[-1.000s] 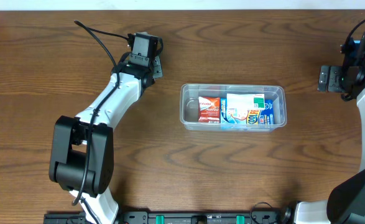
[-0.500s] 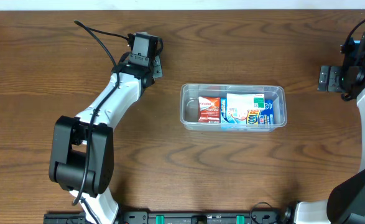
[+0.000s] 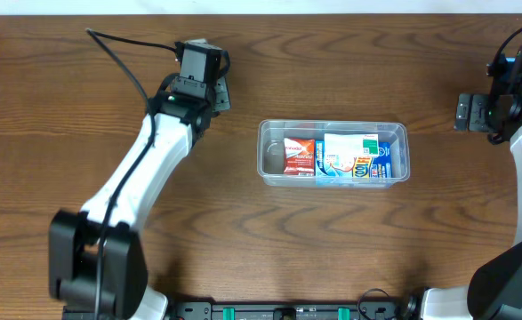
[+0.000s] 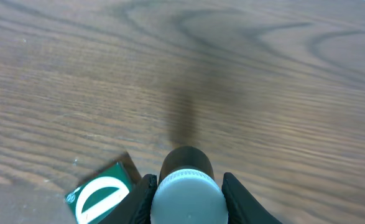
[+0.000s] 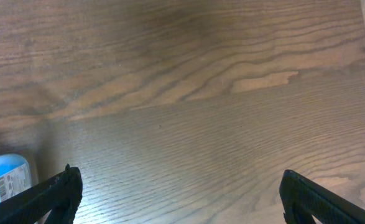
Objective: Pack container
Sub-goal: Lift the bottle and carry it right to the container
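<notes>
Starting nearest the near edge of the brown wooden desk: the clear rectangular plastic container with rounded corners and a rim sits mid-desk, a little right of centre. Its long side runs parallel to the near edge. Inside, a red and white packet stands toward the left end. White, blue and yellow printed boxes sit right against it. Some room is left at both ends.

Handling (judgement): thin-walled tub, light even with this load. It will likely flex if pinched mid-wall, and the smooth sides look slippery. The best hold is the rim at a short end, where the rounded corners stiffen it. Loading from above should need no hold at all.

Farther back, close to the right edge: right gripper, fingers spread wide, nothing between them. A small blue and white printed pack shows at the edge of its wrist view. Its position on the desk cannot be told.

Farthest, toward the far left corner: left gripper, fingers closed against a dark round bottle with a pale grey cap, touching it on both sides. A green and white flat box lies on the desk, well below the lifted bottle.
</notes>
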You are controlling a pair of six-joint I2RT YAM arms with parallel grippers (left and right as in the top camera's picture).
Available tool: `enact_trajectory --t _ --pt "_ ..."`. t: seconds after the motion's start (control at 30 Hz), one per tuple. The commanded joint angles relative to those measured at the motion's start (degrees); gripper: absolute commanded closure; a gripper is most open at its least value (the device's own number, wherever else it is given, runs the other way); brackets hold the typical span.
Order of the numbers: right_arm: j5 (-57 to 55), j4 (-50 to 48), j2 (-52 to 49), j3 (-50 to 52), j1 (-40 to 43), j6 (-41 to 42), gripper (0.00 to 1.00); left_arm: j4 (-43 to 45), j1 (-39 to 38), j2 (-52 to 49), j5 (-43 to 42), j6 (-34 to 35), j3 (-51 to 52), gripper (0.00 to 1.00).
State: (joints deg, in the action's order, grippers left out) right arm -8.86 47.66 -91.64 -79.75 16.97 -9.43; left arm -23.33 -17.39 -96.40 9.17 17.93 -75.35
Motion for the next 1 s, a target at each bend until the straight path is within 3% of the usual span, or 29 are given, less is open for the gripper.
enact_trajectory --t 0.0,0.5,0.97 --pt "-0.35 -0.07 1.29 -0.17 0.22 0.83 0.01 -1.86 -2.1 4.2 0.24 -0.31 -0.74 0.69" --pt "-0.35 -0.07 1.29 -0.17 0.22 0.83 0.01 -11.37 -13.18 19.67 0.24 4.04 -0.74 0.69" --pt "-0.35 -0.09 1.29 -0.17 0.22 0.83 0.01 -14.01 -23.3 17.2 0.48 7.04 -0.74 0.69"
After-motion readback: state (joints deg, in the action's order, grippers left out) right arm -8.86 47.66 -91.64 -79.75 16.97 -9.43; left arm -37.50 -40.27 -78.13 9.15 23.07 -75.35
